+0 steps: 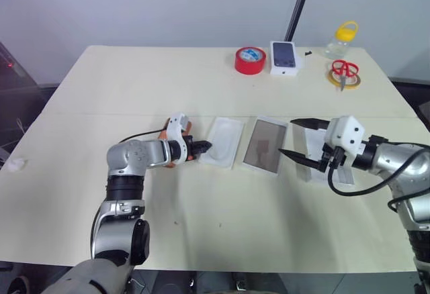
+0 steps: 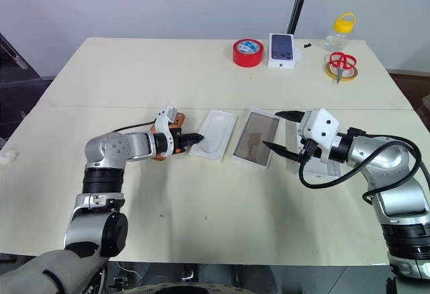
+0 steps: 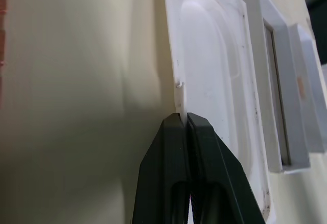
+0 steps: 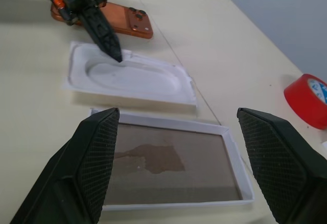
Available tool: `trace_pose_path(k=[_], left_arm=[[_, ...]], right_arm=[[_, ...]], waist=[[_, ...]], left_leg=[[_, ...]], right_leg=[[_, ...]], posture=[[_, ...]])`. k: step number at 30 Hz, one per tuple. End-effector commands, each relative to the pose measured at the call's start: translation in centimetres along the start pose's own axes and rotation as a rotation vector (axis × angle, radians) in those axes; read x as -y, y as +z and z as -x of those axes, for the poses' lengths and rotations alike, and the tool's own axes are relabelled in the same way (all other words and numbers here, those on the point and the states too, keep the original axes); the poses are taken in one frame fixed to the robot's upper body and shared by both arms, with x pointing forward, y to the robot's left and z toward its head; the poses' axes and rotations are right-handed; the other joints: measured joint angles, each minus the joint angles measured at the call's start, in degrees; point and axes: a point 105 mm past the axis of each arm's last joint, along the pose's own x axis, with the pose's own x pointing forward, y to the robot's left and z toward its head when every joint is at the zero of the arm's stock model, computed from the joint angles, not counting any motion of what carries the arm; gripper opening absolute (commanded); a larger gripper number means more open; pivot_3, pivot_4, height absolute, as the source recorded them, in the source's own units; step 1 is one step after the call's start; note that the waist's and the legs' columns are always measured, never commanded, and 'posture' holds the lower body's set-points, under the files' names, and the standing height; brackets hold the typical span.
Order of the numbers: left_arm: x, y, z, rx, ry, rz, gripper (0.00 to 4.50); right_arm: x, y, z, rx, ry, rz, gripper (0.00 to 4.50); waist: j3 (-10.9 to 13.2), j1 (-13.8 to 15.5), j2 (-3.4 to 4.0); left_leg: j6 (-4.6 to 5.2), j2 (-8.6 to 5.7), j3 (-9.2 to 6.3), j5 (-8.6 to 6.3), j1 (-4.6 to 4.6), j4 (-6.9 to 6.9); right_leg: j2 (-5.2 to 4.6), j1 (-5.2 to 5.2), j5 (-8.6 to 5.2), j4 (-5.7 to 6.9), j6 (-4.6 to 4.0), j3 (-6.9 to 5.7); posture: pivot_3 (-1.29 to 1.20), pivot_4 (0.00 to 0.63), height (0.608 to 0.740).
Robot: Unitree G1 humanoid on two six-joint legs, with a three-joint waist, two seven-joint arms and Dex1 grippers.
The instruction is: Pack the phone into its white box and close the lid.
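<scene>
The left hand (image 3: pixel 184 119) is seen pinched tight on the near edge of the white insert (image 1: pixel 226 141), which lies flat on the cream surface (image 1: pixel 201 220) just beside the white box (image 1: pixel 266 145), whose brownish floor is bare. The phone (image 4: pixel 121 23) is found lying back-up on the surface just behind the left hand, on the insert's far side from the box. The right hand (image 1: pixel 299 141) is held wide with nothing between its fingers, pointed at the box, and the lid (image 2: pixel 316 160) lies partly hidden beneath it.
</scene>
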Motion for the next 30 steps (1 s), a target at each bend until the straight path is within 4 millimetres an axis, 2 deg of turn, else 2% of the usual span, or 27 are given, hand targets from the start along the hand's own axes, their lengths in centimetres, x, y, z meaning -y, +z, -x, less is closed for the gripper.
trace_pose_path(k=[1, 5, 8, 14, 17, 19, 23, 27, 30], left_arm=[[1.0, 2.0, 0.8, 0.086, -0.030, 0.013, 0.05], [2.5, 3.7, 1.3, 0.152, -0.067, 0.022, 0.05], [3.2, 4.3, 1.5, 0.183, -0.069, -0.011, 0.05], [3.1, 4.7, 1.9, 0.221, -0.046, -0.033, 0.05], [2.9, 4.8, 2.1, 0.236, -0.031, -0.045, 0.00], [2.8, 4.8, 2.1, 0.241, -0.028, -0.044, 0.00], [2.7, 4.6, 2.1, 0.240, -0.027, -0.050, 0.00], [3.1, 4.3, 1.9, 0.235, -0.036, -0.051, 0.00], [4.2, 4.3, 1.7, 0.224, -0.067, -0.049, 0.00]], right_arm=[[-2.5, 0.1, -0.7, 0.011, 0.108, 0.013, 3.88], [-4.4, -1.4, -2.0, -0.033, 0.174, -0.072, 3.88], [-4.5, -2.9, -3.3, -0.090, 0.160, -0.109, 3.88], [-4.8, -3.3, -5.1, -0.098, 0.185, -0.138, 3.88], [-5.4, -4.4, -5.4, -0.135, 0.207, -0.136, 3.06], [-5.8, -5.5, -5.4, -0.187, 0.225, -0.118, 2.04], [-5.8, -6.5, -5.3, -0.242, 0.235, -0.074, 0.01], [-6.6, -4.4, -5.5, -0.163, 0.289, -0.065, 0.01], [-7.9, -2.7, -5.6, -0.094, 0.351, -0.005, 0.01]], waist=[[0.0, 0.0, -0.05], [0.1, 0.0, -0.21], [0.2, -0.1, -0.25], [0.2, 0.0, -0.26], [0.2, 0.1, -0.28], [0.2, 0.1, -0.29], [0.2, 0.0, -0.29], [0.2, 0.0, -0.31], [0.2, 0.1, -0.34]], left_leg=[[0.00, 0.00, 0.00, 0.00, -0.02, -0.01], [-0.04, 0.01, 0.00, 0.02, -0.13, -0.02], [-0.05, 0.00, 0.01, 0.02, -0.15, -0.01], [-0.11, 0.01, 0.01, 0.06, -0.11, -0.06], [-0.11, 0.01, 0.01, 0.06, -0.13, -0.06], [-0.10, 0.00, 0.02, 0.05, -0.15, -0.06], [-0.11, 0.01, 0.02, 0.05, -0.14, -0.05], [-0.11, 0.01, 0.02, 0.05, -0.11, -0.05], [-0.11, 0.01, 0.01, 0.05, -0.13, -0.07]], right_leg=[[0.00, -0.01, 0.00, 0.00, 0.00, 0.00], [0.01, -0.13, 0.00, -0.01, 0.01, 0.00], [-0.02, -0.13, 0.00, -0.02, 0.01, 0.00], [0.01, -0.14, 0.00, -0.01, 0.01, 0.00], [0.01, -0.14, 0.00, -0.07, 0.01, 0.00], [0.00, -0.14, 0.00, -0.10, 0.01, 0.00], [0.00, -0.13, 0.00, -0.11, 0.01, 0.00], [0.00, -0.10, 0.00, -0.10, 0.01, 0.00], [0.01, -0.12, 0.00, -0.10, 0.01, -0.01]], posture=[[0.00, 0.150, 0.740], [0.00, 0.150, 0.740], [0.00, 0.150, 0.740], [0.00, 0.150, 0.740], [0.00, 0.150, 0.740], [0.00, 0.150, 0.740], [0.00, 0.150, 0.740], [0.00, 0.150, 0.740], [0.00, 0.150, 0.740]])
